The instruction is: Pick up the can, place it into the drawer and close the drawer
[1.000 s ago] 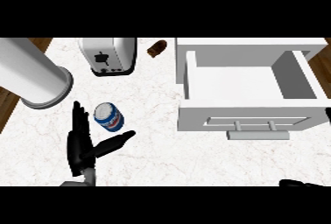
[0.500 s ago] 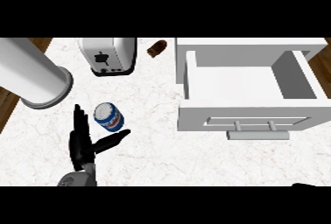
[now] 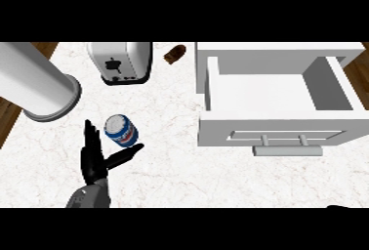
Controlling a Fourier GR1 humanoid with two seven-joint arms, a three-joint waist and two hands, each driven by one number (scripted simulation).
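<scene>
At the far left of the frame a big white cylinder (image 3: 32, 80) lies tilted across the upper left corner, its round end toward the middle of the bench (image 3: 187, 176).

Below it, in the lower left, my left robot hand (image 3: 94, 158) comes up from the bottom edge on its grey forearm. It is spread: the fingers (image 3: 90, 136) point straight up the frame and the thumb (image 3: 124, 155) sticks out to the right. Nothing is pinched or held in it.

The can (image 3: 121, 131) sits in the fork between those fingers and the thumb, just right of the fingertips and just above the thumb. It is blue and white with a red mark, and I see its top. I cannot tell whether my robot hand touches it; nothing is curled round it. It stands on the bench, well apart from the drawer.

Above the can, at the top of the frame, is a white toaster (image 3: 121, 62) with dark marks on its white front face. Just right of it, near the top edge, lies a small brown thing (image 3: 174, 53) that I cannot make out.

The right half of the frame holds the white drawer (image 3: 277, 134), pulled open, its inside bare. Its front panel faces the lower edge and carries a bar handle (image 3: 287, 151).

At the lower right edge a small dark tip shows; that is my right robot hand (image 3: 338, 207), too little of it to tell how it is set.
</scene>
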